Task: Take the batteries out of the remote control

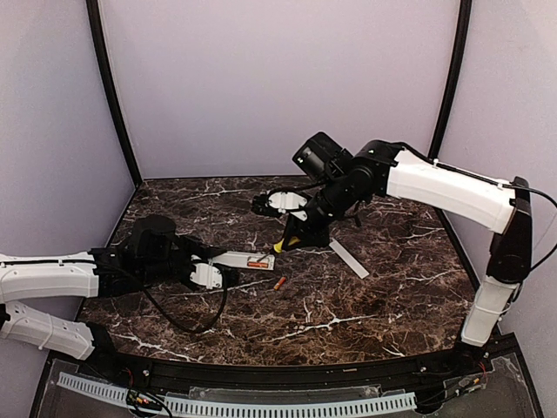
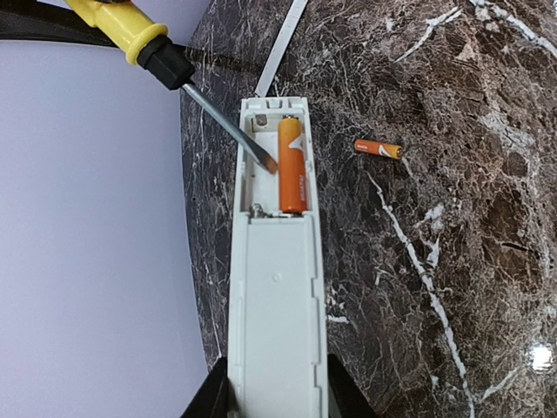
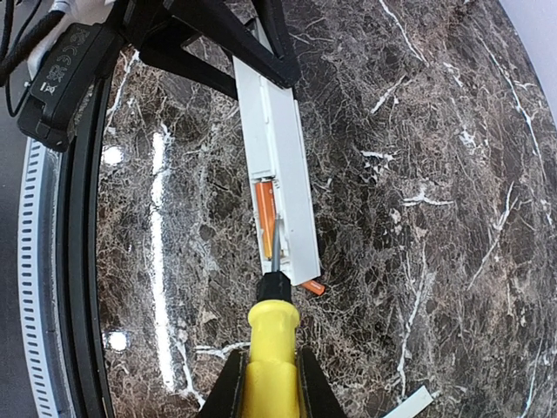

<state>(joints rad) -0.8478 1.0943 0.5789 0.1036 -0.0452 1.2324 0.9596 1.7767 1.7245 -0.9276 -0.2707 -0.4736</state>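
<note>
Left of the marble worktop's (image 1: 365, 313) centre, from above, the left tool (image 1: 222, 268) pinches the slim white remote control (image 1: 244, 259), one orange cylindrical battery (image 1: 279, 283) loose beside it. Left wrist: second battery (image 2: 292, 165) seated in its recess (image 2: 257, 165). Right wrist: right tool (image 3: 270, 383) clamps a yellow-handled screwdriver (image 3: 271, 335); that battery probably needs levering out next.

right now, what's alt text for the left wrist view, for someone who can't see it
The left gripper holds a white remote control by its near end, battery compartment open with one orange battery inside. A yellow-handled screwdriver has its tip in the empty slot beside it, and a second battery lies on the marble table to the right.
</note>
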